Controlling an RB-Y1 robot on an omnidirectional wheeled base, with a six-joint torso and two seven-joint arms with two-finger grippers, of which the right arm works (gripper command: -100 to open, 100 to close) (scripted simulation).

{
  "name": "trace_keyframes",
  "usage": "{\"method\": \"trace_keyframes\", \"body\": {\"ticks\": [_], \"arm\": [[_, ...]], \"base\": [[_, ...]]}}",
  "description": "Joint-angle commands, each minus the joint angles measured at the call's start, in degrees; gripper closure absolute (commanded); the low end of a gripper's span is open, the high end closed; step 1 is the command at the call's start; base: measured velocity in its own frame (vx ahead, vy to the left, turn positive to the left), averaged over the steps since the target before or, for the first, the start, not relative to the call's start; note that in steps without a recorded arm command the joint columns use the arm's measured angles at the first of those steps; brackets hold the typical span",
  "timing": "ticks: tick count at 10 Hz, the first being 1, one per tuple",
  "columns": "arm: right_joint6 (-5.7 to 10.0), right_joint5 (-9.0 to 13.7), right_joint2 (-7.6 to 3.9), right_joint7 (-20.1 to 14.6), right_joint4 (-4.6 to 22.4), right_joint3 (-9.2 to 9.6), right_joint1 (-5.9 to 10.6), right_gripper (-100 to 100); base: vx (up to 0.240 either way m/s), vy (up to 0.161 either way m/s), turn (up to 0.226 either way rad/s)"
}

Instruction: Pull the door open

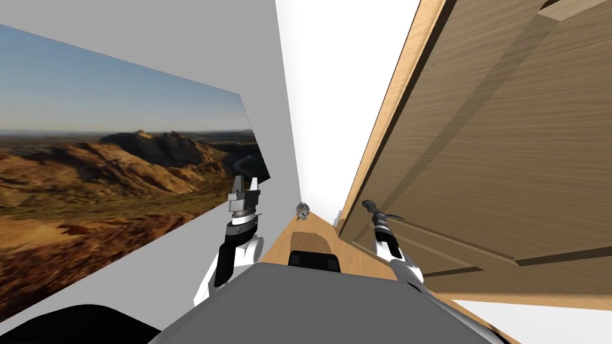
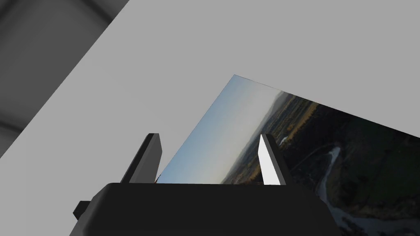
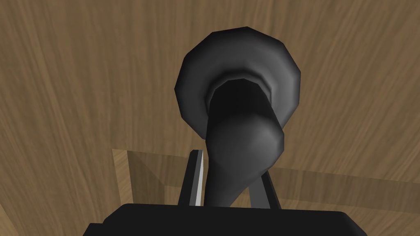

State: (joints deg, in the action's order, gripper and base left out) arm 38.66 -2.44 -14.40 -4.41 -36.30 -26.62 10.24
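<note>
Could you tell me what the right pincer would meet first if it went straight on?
Shut on the dark handle, the right pincer would likely meet its round base plate first, then the wooden door.

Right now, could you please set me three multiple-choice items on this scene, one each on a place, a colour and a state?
1. Where is the right gripper?
A. at the door handle
B. on the floor
C. at a window

2. What colour is the door?
A. white
B. brown
C. green

3. The left gripper is:
A. open
B. shut on a cup
C. shut on a cloth

Answers:
1 A: its fingers press the dark lever's sides.
2 B: brown wood grain shows in the head and right wrist views.
3 A: its fingers stand wide apart, with nothing between them.
</note>
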Motion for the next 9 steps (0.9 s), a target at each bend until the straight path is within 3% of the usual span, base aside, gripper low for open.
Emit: {"method": "trace_keyframes", "body": {"ticks": [1, 4, 6, 9], "arm": [[0.61, -0.6, -0.82, -1.9, 0.2, 1.70, -0.24, 100], [1.04, -1.1, -2.16, -4.1, 0.5, 3.46, -0.74, 100], [1.06, -1.1, -2.25, -4.1, 0.8, 3.44, -0.65, 100], [1.80, -2.0, -2.90, -6.2, 0.9, 5.40, -1.12, 100]], "base": [[-0.231, -0.022, 0.173], [-0.229, -0.040, 0.128], [-0.168, -0.005, 0.048], [-0.213, -0.045, 0.115]]}}
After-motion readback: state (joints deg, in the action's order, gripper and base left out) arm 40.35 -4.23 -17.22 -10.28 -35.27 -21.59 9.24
